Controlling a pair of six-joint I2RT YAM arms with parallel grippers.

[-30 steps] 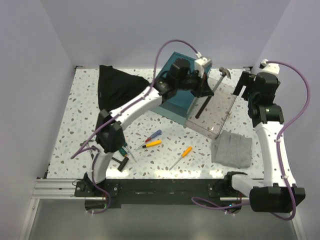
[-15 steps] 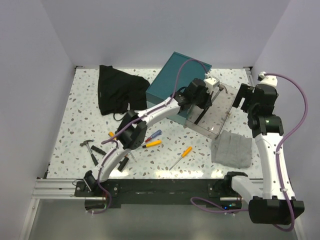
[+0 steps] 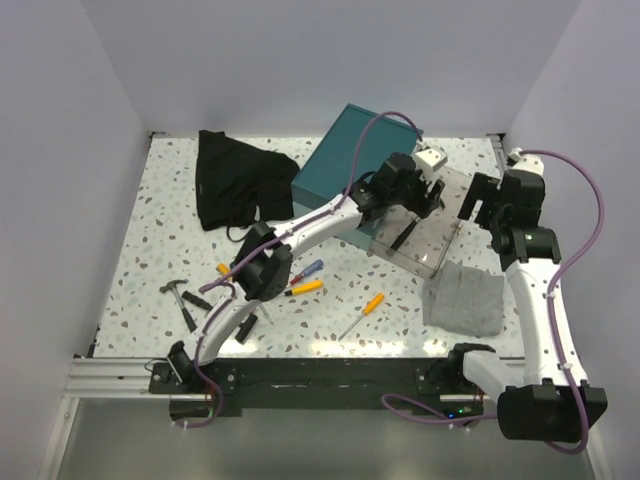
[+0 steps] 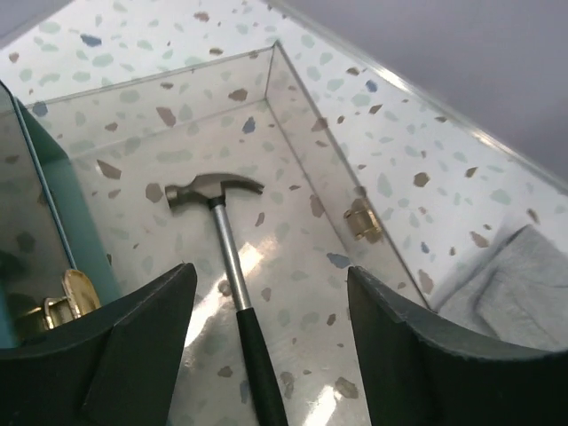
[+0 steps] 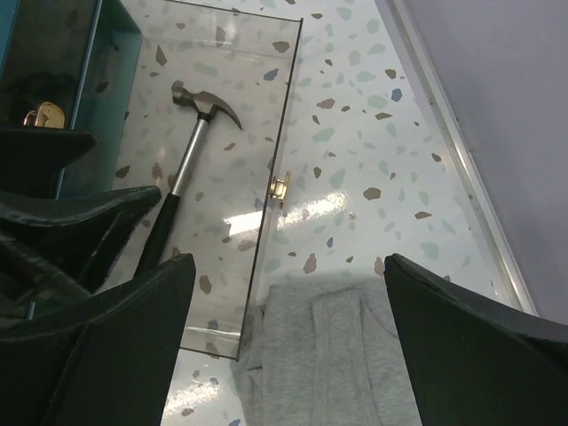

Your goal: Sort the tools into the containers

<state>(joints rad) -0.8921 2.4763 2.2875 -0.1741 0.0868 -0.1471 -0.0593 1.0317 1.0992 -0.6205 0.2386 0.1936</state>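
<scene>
Left gripper (image 3: 425, 198): over the far part of the clear plastic box (image 3: 443, 243), just right of the teal case (image 3: 345, 150).
Right gripper (image 3: 472, 205): near the box's right side.
Inside the box: black-handled hammer (image 3: 406, 236), lying diagonally.
Grey cloth (image 3: 465, 300): folded, just in front of the box.
Black fabric bag (image 3: 235, 185): crumpled at far left.
Speckled table (image 3: 160, 230): blue-red screwdriver (image 3: 308, 270) beside a yellow-orange one (image 3: 305, 287); orange screwdriver (image 3: 368, 305) nearer the cloth; second small hammer (image 3: 185, 305) at left.

Black-handled hammer (image 4: 228, 257) flat inside clear box (image 4: 160, 98), teal case (image 3: 345, 150) alongside, screwdrivers (image 3: 307, 287) loose nearby
</scene>
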